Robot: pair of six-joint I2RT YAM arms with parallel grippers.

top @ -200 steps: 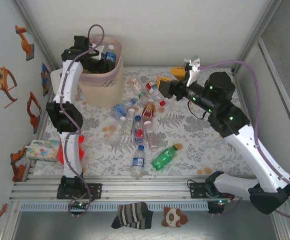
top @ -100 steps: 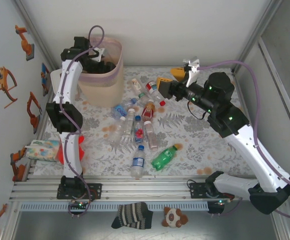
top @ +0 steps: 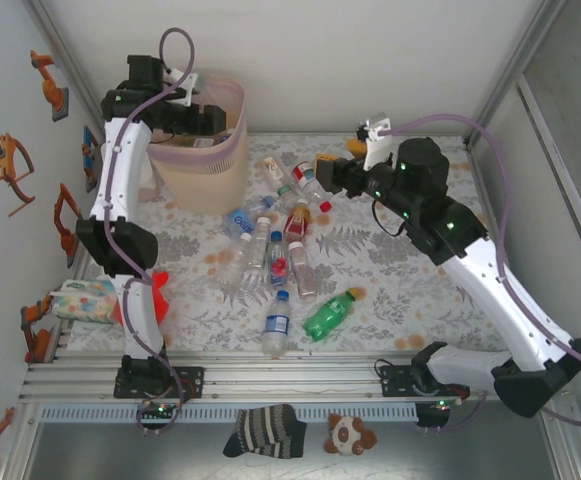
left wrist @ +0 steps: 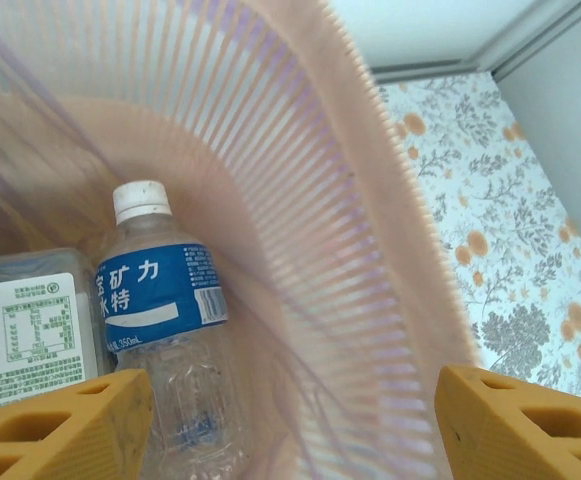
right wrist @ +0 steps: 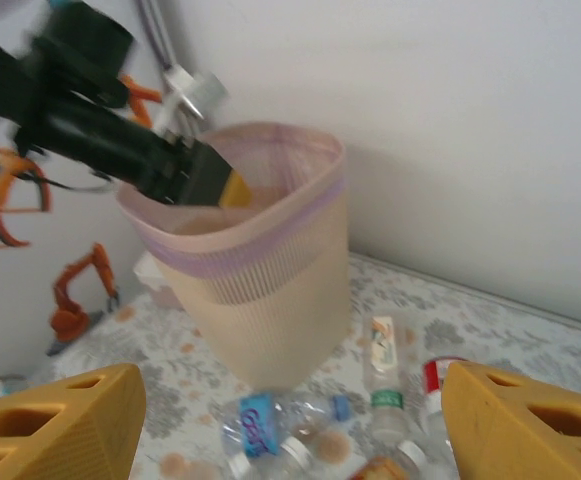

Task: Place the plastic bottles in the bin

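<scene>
The bin [top: 208,170] stands at the back left, beige with a pink bag over its rim. My left gripper [top: 206,118] hangs open over its mouth, holding nothing. Looking down from the left wrist, a clear bottle with a blue label and white cap [left wrist: 160,330] lies inside the bin [left wrist: 300,200] between the fingers [left wrist: 60,425] of the left gripper [left wrist: 290,430]. Several plastic bottles [top: 270,245] lie clustered mid-table, with a green one [top: 328,314] nearer the front. My right gripper [top: 338,158] is open and empty above the cluster's far end, facing the bin [right wrist: 260,280] and a blue-labelled bottle [right wrist: 270,425].
A tissue pack [top: 83,300] and a red plush toy [top: 158,292] lie at the left edge beside the left arm. A small white box [right wrist: 155,275] sits beside the bin. A striped sock [top: 265,430] and a small plush [top: 350,433] lie below the front rail.
The left gripper let go of a blue-labelled bottle into the bin, opened, and drew up and left. The right gripper sank slightly and turned.
</scene>
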